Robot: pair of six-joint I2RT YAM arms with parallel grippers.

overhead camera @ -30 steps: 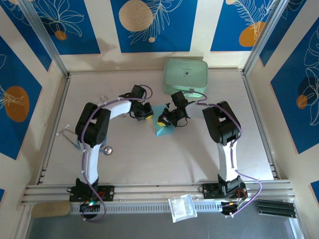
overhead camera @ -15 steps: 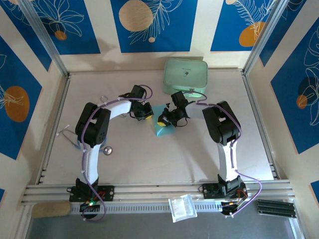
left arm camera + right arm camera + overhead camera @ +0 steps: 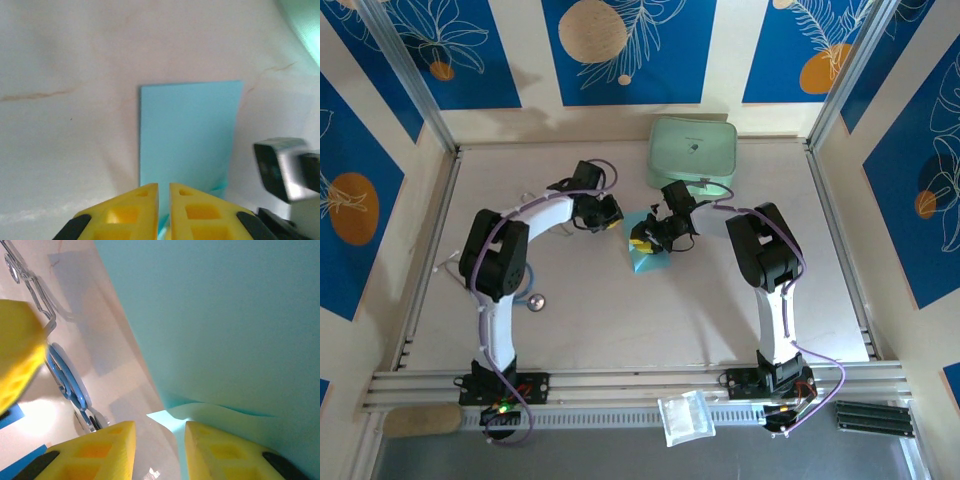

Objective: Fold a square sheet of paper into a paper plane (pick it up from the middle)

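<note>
Left fingers (image 3: 127,210) sit almost closed, seemingly empty — right fingers (image 3: 95,450) parted beside the paper (image 3: 187,135).

Soft, even overhead light fills the top view, which is sharp edge to edge, with only faint shadows on the pale table (image 3: 620,320) beneath both arms. On the left wrist camera the left gripper (image 3: 164,187) is close and blurred. The square sheet of paper (image 3: 187,135) ahead of it is crisper, and the table beyond looks washed out. On the right wrist camera the right gripper (image 3: 160,429) is soft. Grey shadows lie ahead and left of it, glare blooms at its left, and a yellow shape (image 3: 17,350) is wholly unfocused.
</note>
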